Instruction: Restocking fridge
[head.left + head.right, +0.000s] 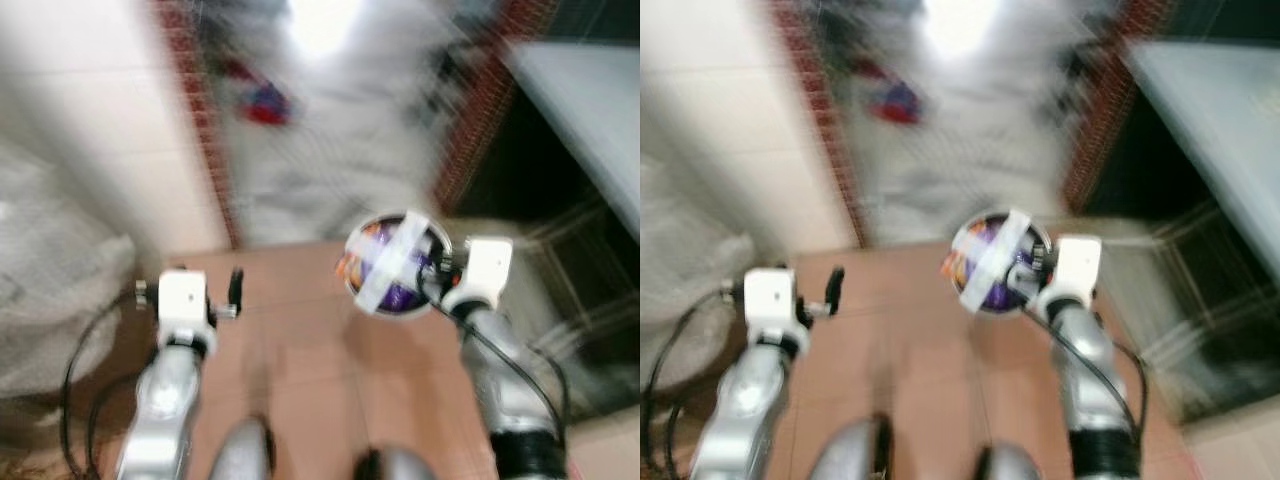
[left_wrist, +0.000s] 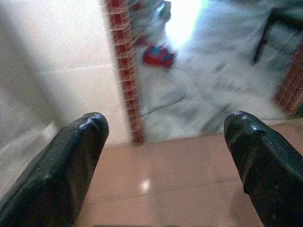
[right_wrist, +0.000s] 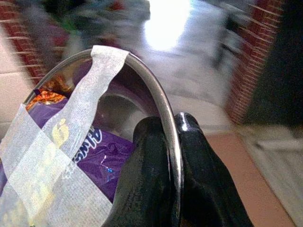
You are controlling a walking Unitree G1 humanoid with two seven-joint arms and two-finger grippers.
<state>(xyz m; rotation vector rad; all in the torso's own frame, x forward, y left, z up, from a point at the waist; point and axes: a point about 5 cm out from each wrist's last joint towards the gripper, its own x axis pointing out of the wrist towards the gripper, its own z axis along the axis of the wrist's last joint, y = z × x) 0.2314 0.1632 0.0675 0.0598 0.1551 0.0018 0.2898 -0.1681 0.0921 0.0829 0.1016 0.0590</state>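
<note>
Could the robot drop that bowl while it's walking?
Maybe. The right gripper pinches only the thin rim of the metal bowl, so a bump could tip it. Only tape strips hold the purple packets in. The blur suggests it is moving, and the brick pillar ahead is close.

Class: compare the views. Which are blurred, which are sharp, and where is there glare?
Both eye views: motion-blurred. Left wrist view: fingers sharp, glare at the doorway. Right wrist view: bowl rim and taped packet sharp, background washed out.

Head views motion-blurred, red object (image 1: 262, 103) on far floor unidentifiable, purple packet (image 3: 90, 156) lettering half-hidden under tape (image 3: 57, 156)
</note>
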